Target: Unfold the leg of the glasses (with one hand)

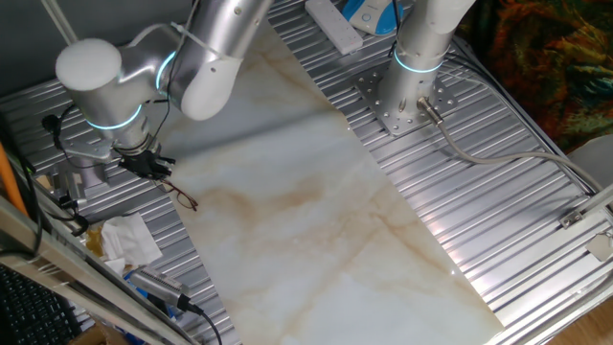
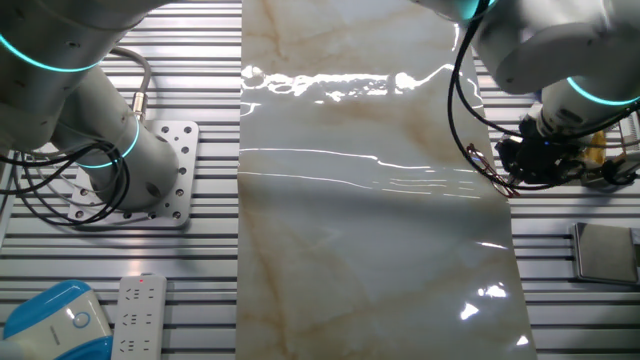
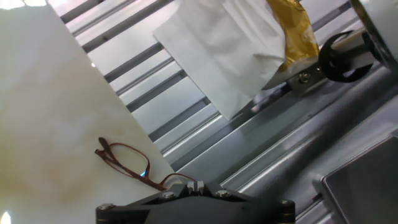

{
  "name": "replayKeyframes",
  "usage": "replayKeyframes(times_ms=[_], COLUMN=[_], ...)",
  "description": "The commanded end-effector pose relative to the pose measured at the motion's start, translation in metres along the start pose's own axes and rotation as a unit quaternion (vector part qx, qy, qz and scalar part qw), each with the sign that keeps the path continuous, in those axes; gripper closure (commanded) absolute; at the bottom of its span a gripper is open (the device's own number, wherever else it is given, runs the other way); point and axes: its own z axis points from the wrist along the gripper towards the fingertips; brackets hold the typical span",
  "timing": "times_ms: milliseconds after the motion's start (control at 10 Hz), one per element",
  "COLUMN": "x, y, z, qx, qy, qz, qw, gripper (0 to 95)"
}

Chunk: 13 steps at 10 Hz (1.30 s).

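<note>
**Hand view shows the glasses at the mat's edge, leg not clearly opened**

Hand view, read from the left: the pale marble mat (image 3: 50,112) fills the left side, and the glasses (image 3: 127,163) lie at its near right edge, right where it meets the ribbed metal table (image 3: 186,106). The thin reddish frame runs toward the black gripper (image 3: 193,186) body at the bottom of the picture, and one end of the wire seems to reach in under it. Further right lie a white paper (image 3: 217,50) and a yellow packet (image 3: 289,28).

Both fixed views agree: the glasses sit at the mat's border, just beside the gripper tip, with the hand low over the table.

The jaws are ordered shut, but how far they have closed I cannot tell; the fingertips are hidden by the gripper body in the hand view and too small and dark in the fixed views. Whether they touch the wire is equally unclear.

By my judgement the task is in its early or middle part: the hand is at the glasses, but no leg is plainly swung out, so the unfolding is left to do.
</note>
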Motion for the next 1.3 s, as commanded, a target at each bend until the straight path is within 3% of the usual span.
replayKeyframes(times_ms=[100,1300], x=[0.0011,0.0011], y=[0.0002,0.0002], z=[-0.0001,-0.0001], qx=[0.003,0.034], qy=[0.001,0.018], qz=[-0.017,-0.014], qw=[0.9998,0.9992], gripper=[95.0,95.0])
